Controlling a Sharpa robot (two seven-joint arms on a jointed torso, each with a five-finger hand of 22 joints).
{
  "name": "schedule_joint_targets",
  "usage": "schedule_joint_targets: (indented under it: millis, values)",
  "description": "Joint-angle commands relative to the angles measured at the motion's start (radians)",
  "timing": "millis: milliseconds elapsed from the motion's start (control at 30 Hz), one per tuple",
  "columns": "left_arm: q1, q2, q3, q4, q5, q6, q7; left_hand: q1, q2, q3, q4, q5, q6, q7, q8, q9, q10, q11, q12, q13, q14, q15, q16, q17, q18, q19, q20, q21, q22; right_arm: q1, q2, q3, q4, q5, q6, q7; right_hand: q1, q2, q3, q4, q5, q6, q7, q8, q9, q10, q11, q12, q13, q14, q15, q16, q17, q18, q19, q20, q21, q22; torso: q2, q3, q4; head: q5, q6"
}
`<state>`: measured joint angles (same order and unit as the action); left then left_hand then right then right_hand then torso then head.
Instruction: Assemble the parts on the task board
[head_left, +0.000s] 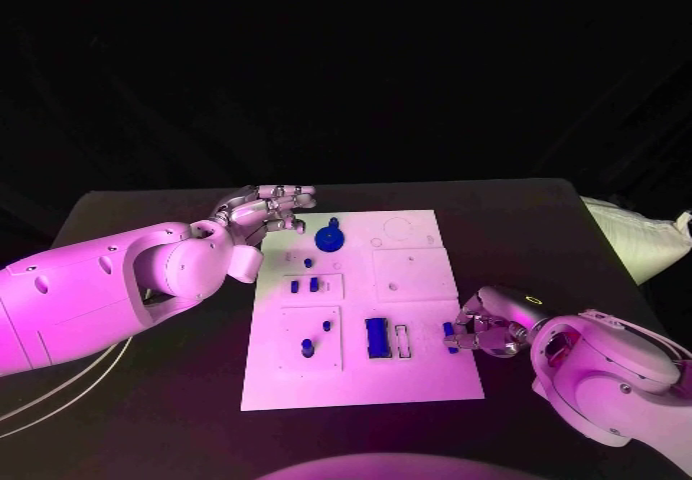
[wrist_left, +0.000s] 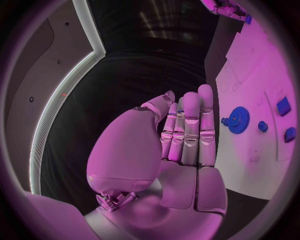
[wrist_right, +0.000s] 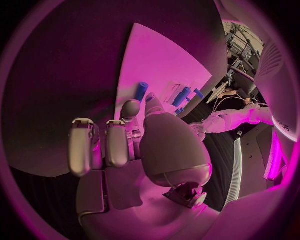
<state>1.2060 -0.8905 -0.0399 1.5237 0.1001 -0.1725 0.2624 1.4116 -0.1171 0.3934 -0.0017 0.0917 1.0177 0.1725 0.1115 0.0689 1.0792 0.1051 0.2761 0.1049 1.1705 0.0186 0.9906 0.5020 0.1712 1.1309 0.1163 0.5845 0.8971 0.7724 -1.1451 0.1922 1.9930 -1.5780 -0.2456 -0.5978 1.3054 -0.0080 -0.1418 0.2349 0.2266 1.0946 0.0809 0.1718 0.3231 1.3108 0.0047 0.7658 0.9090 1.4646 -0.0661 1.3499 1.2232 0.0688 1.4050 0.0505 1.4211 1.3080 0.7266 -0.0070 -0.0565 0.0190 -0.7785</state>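
The white task board (head_left: 418, 385) lies in the middle of the black table. On it sit a blue gear (head_left: 330, 238), three small blue pegs (head_left: 304, 286), two more blue pieces (head_left: 307, 347) and a long blue block (head_left: 376, 337) beside a white slot (head_left: 405, 340). My left hand (head_left: 267, 210) hovers at the board's far left corner, fingers straight and holding nothing; its wrist view shows the gear (wrist_left: 238, 119) to the right of the fingers. My right hand (head_left: 486, 330) is at the board's right edge and pinches a small blue peg (head_left: 451, 334) (wrist_right: 141, 91) between thumb and finger.
A white bundle (head_left: 639, 240) lies off the table's far right edge. Pale cables (head_left: 58, 392) hang by the table's left side. Bare black tabletop (head_left: 173, 400) surrounds the board on every side.
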Motion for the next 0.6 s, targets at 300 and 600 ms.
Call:
schedule_joint_targets:
  millis: [300, 600]
  values:
    - [0.000, 0.001, 0.000, 0.000, 0.003, 0.020, 0.002, -0.002, 0.001, -0.004, -0.003, -0.001, -0.004, 0.000, 0.004, -0.001, -0.008, -0.002, 0.008, 0.002, -0.006, 0.002, 0.005, -0.002, 0.011, -0.001, 0.005, -0.006, -0.002, -0.015, 0.045, -0.004, -0.025, -0.182, 0.109, -0.018, 0.026, -0.010, 0.004, -0.001, -0.017, 0.014, -0.002, -0.009, -0.001, 0.007, -0.005, -0.014, -0.007, 0.048, 0.000, 0.005, 0.008, -0.008, 0.000, -0.003, 0.000, 0.017, -0.001, -0.0008, 0.0031, 0.007, -0.007]
    - [-0.001, 0.001, -0.001, 0.002, 0.003, 0.022, -0.004, -0.002, 0.001, -0.004, -0.003, -0.001, -0.004, 0.000, 0.004, -0.001, -0.008, -0.002, 0.008, 0.002, -0.006, 0.002, 0.005, -0.002, 0.011, -0.001, 0.005, -0.006, -0.002, -0.025, 0.066, -0.007, -0.038, -0.281, 0.196, -0.026, 0.179, 0.008, 0.080, -0.082, -0.097, 0.029, -0.009, -0.015, -0.001, 0.005, -0.014, -0.006, 0.011, 0.048, -0.007, 0.005, 0.014, -0.008, 0.000, -0.011, -0.002, 0.017, 0.000, -0.0016, 0.0019, 0.016, -0.010]
